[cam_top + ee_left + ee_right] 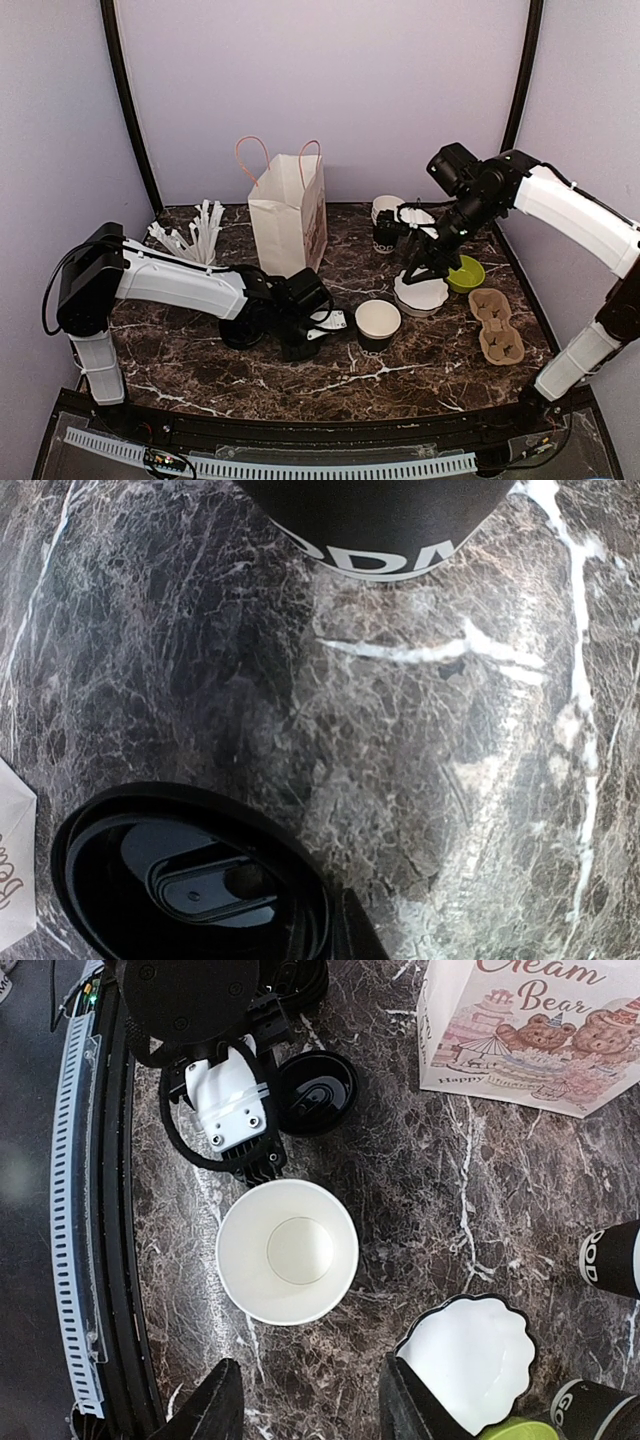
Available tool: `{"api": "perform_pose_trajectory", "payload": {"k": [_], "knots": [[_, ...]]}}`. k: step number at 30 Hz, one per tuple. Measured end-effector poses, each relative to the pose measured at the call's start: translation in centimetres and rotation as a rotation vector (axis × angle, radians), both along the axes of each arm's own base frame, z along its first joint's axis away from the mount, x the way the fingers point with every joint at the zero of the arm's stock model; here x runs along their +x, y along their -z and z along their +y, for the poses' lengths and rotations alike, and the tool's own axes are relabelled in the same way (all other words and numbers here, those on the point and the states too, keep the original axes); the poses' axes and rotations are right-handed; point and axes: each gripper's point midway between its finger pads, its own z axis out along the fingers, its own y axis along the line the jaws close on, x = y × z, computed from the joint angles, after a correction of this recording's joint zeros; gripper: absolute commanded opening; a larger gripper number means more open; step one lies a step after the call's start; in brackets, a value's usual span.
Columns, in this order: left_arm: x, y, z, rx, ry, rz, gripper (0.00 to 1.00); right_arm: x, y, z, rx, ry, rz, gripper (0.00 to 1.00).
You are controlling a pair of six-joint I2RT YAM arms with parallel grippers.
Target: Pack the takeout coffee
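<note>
The takeout coffee cup (378, 322) stands in mid-table, black outside, white inside, with no lid on it; the right wrist view looks straight down into the cup (287, 1250). In the left wrist view its lettered base (390, 525) is at the top. The black plastic lid (315, 1090) lies just left of the cup. My left gripper (325, 318) is shut on the lid's rim (190, 880), with one finger (365, 935) tight against it. My right gripper (415, 272) hangs open and holds nothing, above the gap between the cup and a white plate.
A paper bag (290, 215) stands upright behind the left gripper. A white scalloped plate (420, 295), a green bowl (465, 272) and a cardboard cup carrier (497, 325) lie at the right. Stacked cups (385, 222) stand at the back, and white sticks (200, 235) at the left.
</note>
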Motion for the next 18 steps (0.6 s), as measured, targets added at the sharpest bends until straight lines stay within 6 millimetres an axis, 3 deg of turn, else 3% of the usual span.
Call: {"api": "perform_pose_trajectory", "payload": {"k": [5,9,11,14,18], "knots": [[0.0,-0.9,0.2,-0.004,-0.005,-0.014,0.10,0.1,0.2,0.1,0.000,0.005,0.015,0.46],[0.0,-4.3,0.1,-0.070,-0.020,-0.036,0.10,1.0,-0.6,0.4,0.021,0.029,0.004,0.51],[0.0,-7.6,-0.5,-0.151,-0.028,-0.051,0.10,2.5,-1.9,0.6,0.058,0.071,-0.027,0.59],[0.3,-14.4,-2.1,-0.342,-0.038,-0.080,0.10,5.5,-4.4,0.6,0.147,0.182,-0.076,0.80],[0.5,-23.3,-2.9,-0.629,-0.045,-0.125,0.11,9.7,-7.6,0.4,0.314,0.347,-0.107,0.91]]}}
